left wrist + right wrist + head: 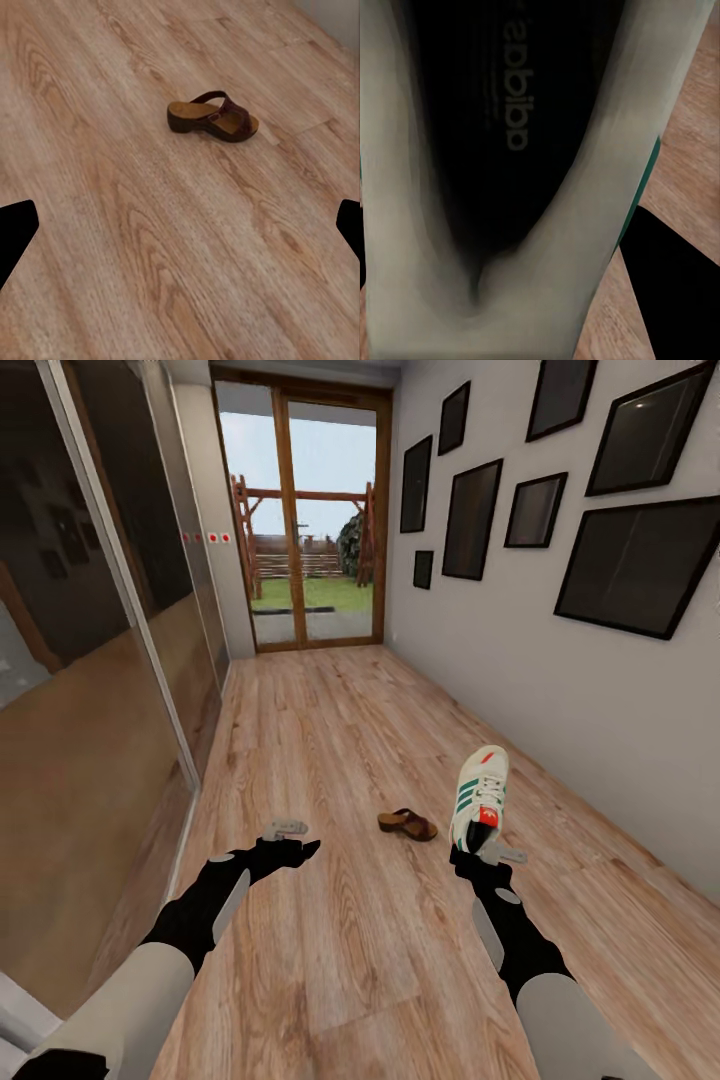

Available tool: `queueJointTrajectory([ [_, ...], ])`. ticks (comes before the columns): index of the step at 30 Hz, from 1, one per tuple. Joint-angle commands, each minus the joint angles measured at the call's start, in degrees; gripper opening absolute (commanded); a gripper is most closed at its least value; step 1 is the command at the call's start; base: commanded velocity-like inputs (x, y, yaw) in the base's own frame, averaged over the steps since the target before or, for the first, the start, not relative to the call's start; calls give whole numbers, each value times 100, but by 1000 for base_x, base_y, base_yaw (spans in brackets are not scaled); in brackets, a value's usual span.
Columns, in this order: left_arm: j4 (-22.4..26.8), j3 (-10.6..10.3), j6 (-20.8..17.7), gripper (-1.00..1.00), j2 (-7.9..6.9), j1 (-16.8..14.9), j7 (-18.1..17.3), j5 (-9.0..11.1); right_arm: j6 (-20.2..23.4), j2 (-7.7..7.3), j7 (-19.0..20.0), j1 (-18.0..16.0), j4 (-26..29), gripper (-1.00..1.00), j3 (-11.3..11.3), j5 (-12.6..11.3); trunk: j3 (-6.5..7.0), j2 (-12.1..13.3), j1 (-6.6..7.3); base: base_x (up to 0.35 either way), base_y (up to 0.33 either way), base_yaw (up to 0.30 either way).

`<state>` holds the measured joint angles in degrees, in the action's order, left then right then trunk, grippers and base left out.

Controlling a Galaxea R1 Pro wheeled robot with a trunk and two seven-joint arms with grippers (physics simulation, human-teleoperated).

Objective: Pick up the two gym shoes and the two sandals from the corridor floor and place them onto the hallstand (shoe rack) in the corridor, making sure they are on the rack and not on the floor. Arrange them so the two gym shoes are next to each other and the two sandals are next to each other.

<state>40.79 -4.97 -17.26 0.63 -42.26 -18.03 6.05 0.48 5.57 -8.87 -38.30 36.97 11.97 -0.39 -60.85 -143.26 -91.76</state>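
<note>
Setting: corridor with a wood plank floor [340, 960], a glass door [300, 520] at 12 o'clock showing a garden, mirrored panels [90, 660] along the 9 o'clock side, dark picture frames [640, 560] on the grey wall at 3 o'clock.
Right end effector [478, 852]: clamped on the heel end of a gym shoe [480, 795], held off the floor ahead of the right arm at about 1 o'clock.
Gym shoe, head view: white, green side stripes, red patches at tongue and heel; toe points toward 12 o'clock, opening faces up.
Gym shoe, right wrist view: pale collar and dark insole [510, 135] with printed lettering sit close to the camera; a green edge shows along one side; one black finger [675, 285] lies against the outside of the shoe wall, floor visible beyond it.
Left end effector [290, 838]: fingers apart, nothing between them, hovering above bare floor at about 11 o'clock.
Left wrist view: two black fingertips [15, 232] sit at opposite edges of the frame, wide gap between.
Sandal [407, 824]: brown, tan footbed, wide strap; lies flat on the floor between the two end effectors, nearer the right one, just beside the held shoe but apart from it.
Sandal, left wrist view: sandal [212, 116] sits alone on the planks, well ahead of the open fingers.
</note>
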Motion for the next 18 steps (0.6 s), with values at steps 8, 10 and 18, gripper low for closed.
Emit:
queueJointTrajectory([
  [8,7,-4,-49,100,-1,-2,1,56,5,5,-10,-2,4,-100,16,-5,70,-2,1,0,0,0],
  [10,7,-4,-49,100,0,-2,1,55,5,5,-10,-2,4,-100,16,-5,89,-2,1,21,0,0],
  [18,7,-4,-49,100,-1,-2,1,58,5,5,-10,-2,8,-100,20,-5,127,-2,1,239,0,0],
])
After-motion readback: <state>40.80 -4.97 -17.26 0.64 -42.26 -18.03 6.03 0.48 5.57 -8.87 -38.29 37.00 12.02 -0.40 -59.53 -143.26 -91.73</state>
